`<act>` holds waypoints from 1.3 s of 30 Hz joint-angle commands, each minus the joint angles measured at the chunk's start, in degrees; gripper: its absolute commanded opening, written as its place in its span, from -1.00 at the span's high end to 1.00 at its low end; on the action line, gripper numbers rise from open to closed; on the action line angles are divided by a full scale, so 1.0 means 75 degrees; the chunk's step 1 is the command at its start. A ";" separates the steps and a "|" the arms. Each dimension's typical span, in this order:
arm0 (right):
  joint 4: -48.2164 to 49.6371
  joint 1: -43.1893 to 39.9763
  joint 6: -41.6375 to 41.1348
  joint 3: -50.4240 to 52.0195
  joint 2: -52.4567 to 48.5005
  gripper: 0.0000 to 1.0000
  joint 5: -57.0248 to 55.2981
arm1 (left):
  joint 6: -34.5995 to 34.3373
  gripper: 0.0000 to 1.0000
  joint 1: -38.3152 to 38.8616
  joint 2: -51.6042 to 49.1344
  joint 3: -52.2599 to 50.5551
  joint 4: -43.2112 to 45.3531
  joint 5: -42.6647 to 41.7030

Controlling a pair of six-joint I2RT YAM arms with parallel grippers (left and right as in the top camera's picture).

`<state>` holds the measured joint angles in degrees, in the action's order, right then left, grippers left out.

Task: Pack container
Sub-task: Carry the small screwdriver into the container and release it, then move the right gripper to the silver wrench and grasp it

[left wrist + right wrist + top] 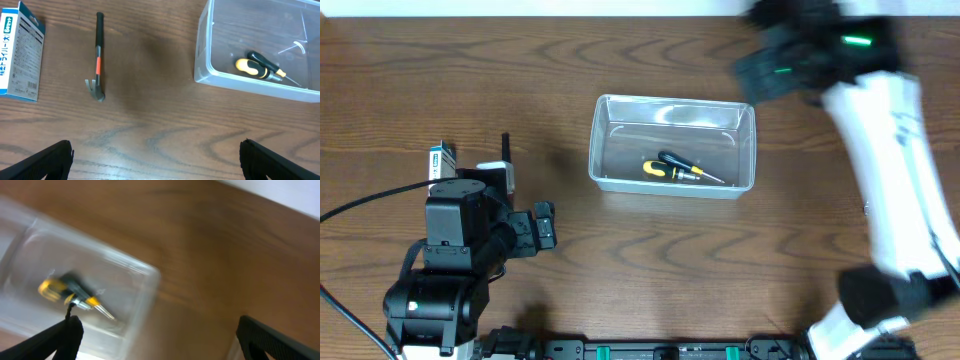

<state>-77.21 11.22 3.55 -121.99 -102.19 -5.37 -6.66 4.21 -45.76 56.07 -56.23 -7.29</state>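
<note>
The clear plastic container (670, 101) stands mid-table. Two screwdrivers with yellow-and-black handles (676, 170) lie inside it. My left gripper (546, 226) is open and empty, high over bare wood to the container's front left. In the left wrist view its jaws (157, 162) are spread wide, with the container (202, 62) at the upper right. My right gripper (770, 68) is blurred, above the container's far right corner. In the right wrist view it is open and empty (160, 340) beside the container's corner (147, 275), with the screwdrivers (70, 292) inside.
A small hammer with a black and orange handle (99, 55) lies left of the container. A blue-and-white box (20, 52) lies further left; it also shows in the overhead view (442, 157). My left arm's base covers the front left of the table.
</note>
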 commanded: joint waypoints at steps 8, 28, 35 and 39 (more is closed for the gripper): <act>-0.1696 -0.3695 -0.3080 0.0627 0.0417 -0.99 -0.0699 | -0.0070 -0.96 0.0015 0.0020 0.0140 -0.0006 0.0064; 0.2970 -0.4899 0.0289 0.5872 -0.0510 -0.99 0.0790 | -0.0070 -0.96 0.0015 0.0020 0.0140 -0.0006 0.0064; 0.3325 -0.4902 0.0396 0.6111 -0.0941 -0.98 0.0839 | -0.0070 -0.96 0.0015 0.0020 0.0140 -0.0006 0.0064; 0.3453 -0.4902 0.0396 0.6111 -0.1262 -0.98 0.0877 | -0.0070 -0.96 0.0015 0.0020 0.0140 -0.0006 0.0064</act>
<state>-51.66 -25.06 5.45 -76.62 -109.97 0.36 -6.66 4.21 -45.76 56.07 -56.21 -7.29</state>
